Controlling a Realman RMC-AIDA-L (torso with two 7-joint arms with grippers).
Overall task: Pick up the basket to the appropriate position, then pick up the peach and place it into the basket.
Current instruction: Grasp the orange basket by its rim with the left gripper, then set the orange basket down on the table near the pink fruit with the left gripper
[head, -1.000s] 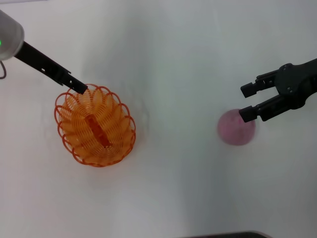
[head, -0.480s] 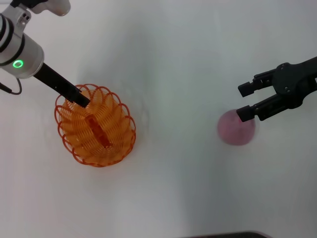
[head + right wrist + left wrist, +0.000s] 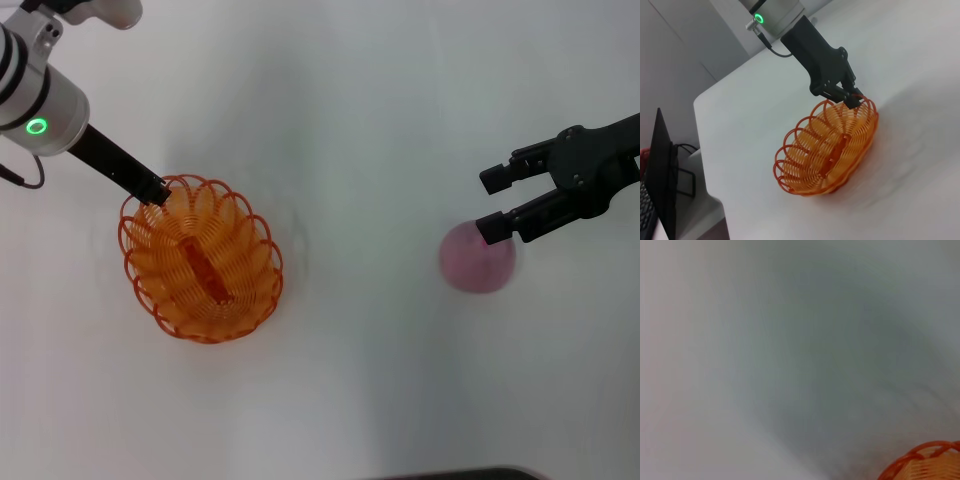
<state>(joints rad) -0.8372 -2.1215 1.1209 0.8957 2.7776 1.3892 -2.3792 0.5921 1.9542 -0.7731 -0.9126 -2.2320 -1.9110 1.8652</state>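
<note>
Basket (image 3: 202,262) shifted slightly right and nearer vs half second earlier, dragged by left gripper (image 3: 155,190), which was closing on far-left rim. Basket sat on left part of white table (image 3: 360,120), tilted a bit in right wrist view, far-left end raised (image 3: 826,150). Left wrist view caught only sliver of rim (image 3: 922,465). Peach (image 3: 476,258) rested on table at right, well apart from basket, unmoved. Right gripper (image 3: 492,205) hovered just over peach's far-right edge, fingers spread wide, holding nothing.
</note>
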